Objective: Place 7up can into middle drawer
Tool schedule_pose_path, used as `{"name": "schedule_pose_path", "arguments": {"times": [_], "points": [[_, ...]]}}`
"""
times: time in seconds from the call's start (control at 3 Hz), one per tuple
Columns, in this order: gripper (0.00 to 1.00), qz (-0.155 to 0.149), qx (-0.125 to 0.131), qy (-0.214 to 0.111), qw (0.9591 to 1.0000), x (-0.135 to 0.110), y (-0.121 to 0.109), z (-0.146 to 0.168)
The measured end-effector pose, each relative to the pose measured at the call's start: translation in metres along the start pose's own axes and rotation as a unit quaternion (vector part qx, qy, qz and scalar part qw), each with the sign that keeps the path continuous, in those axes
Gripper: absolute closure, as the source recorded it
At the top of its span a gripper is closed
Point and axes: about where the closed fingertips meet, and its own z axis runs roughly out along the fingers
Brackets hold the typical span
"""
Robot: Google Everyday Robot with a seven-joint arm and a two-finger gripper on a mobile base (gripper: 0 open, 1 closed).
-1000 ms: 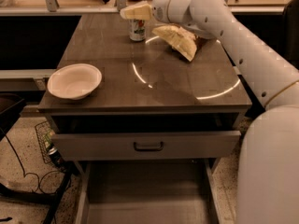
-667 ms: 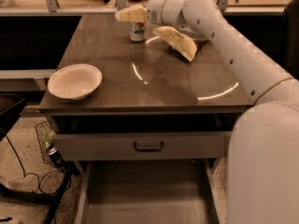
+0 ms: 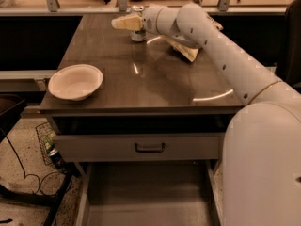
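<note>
— Where do we see the can?
— The can (image 3: 138,36) stands upright near the far edge of the counter (image 3: 155,79), partly hidden behind our pincer (image 3: 115,22), which points left in front of its upper part.
— Spread or pressed together?
— We cannot tell.
— And the middle drawer (image 3: 146,197)?
— Pulled out at the bottom, well apart from the can. A bowl (image 3: 75,81) sits at the counter's near left.

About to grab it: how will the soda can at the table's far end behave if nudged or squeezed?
The can stands upright and narrow, so a sideways nudge from the tool, now by its upper part, could tip it; on the glossy table it would probably roll. Its shiny metal wall looks slippery and may dent.
</note>
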Motion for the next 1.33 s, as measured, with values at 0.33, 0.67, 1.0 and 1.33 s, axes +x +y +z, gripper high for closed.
{"name": "schedule_pose_path", "arguments": {"times": [0.33, 0.67, 1.0, 1.33], "points": [[0.14, 0.008, 0.003, 0.0, 1.0, 0.0162, 0.0014, 0.0055], [0.36, 0.008, 0.001, 0.0, 1.0, 0.0161, 0.0036, 0.0074], [0.61, 0.009, -0.001, 0.0, 1.0, 0.0168, 0.006, 0.0098], [0.83, 0.009, -0.003, 0.001, 1.0, 0.0174, 0.0083, 0.012]]}}
